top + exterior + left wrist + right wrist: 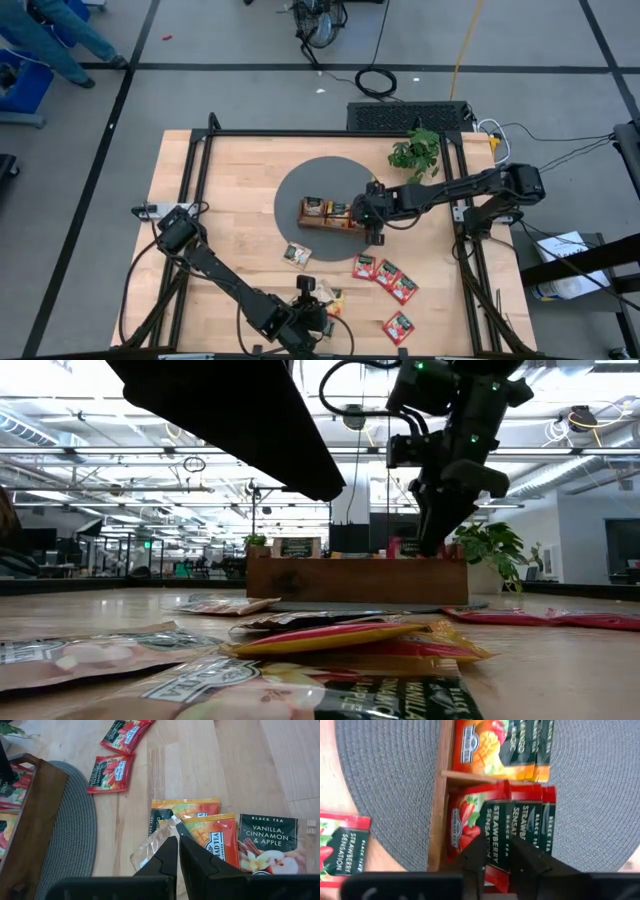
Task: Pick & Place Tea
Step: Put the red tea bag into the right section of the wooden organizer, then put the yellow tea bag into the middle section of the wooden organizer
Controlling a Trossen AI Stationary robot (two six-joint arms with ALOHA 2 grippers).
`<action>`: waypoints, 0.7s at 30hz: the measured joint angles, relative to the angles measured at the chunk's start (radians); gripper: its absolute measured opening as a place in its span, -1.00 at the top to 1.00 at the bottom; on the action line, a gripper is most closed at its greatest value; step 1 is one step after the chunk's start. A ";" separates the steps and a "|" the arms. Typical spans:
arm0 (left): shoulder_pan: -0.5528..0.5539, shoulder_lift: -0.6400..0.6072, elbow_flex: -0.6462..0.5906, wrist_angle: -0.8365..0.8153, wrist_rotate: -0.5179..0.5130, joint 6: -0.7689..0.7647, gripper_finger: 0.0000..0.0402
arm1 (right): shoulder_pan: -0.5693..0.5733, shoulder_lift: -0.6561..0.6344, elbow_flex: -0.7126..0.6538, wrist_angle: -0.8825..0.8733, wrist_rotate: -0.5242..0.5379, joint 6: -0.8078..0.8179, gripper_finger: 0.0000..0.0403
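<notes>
The right gripper (496, 857) hangs over the tray (331, 225), jaws slightly parted around a red tea packet (492, 827) standing in its compartment. The left gripper (178, 851), jaws shut and empty, hangs over orange packets (212, 832) on the desk (230, 190).

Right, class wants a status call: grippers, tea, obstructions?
Right gripper partly open over tray, strawberry packets below. Left gripper shut above orange packets. Nothing blocking.

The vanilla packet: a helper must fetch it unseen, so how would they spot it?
Start at the wooden table's near edge, where the left gripper hangs over a small heap of flat tea packets. It lies beside two orange packets; the pale vanilla, cinnamon and apple packet shows a dark green label over apple slices.
</notes>
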 joint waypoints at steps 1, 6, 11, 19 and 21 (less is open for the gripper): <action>0.000 0.000 0.000 -0.001 0.000 0.000 0.87 | 0.000 -0.001 0.000 0.007 0.000 0.000 0.60; -0.002 0.000 0.000 -0.001 0.001 0.000 0.87 | 0.000 -0.001 0.000 0.008 0.001 0.000 0.33; -0.007 0.000 0.000 -0.001 0.002 0.018 0.87 | 0.000 -0.018 0.000 0.027 0.001 -0.008 0.16; -0.008 0.000 -0.017 -0.006 0.007 0.006 0.87 | 0.006 -0.135 0.000 0.057 0.003 -0.034 0.07; -0.007 0.000 -0.034 -0.003 0.036 -0.009 0.87 | 0.032 -0.176 0.000 0.071 -0.003 0.046 0.09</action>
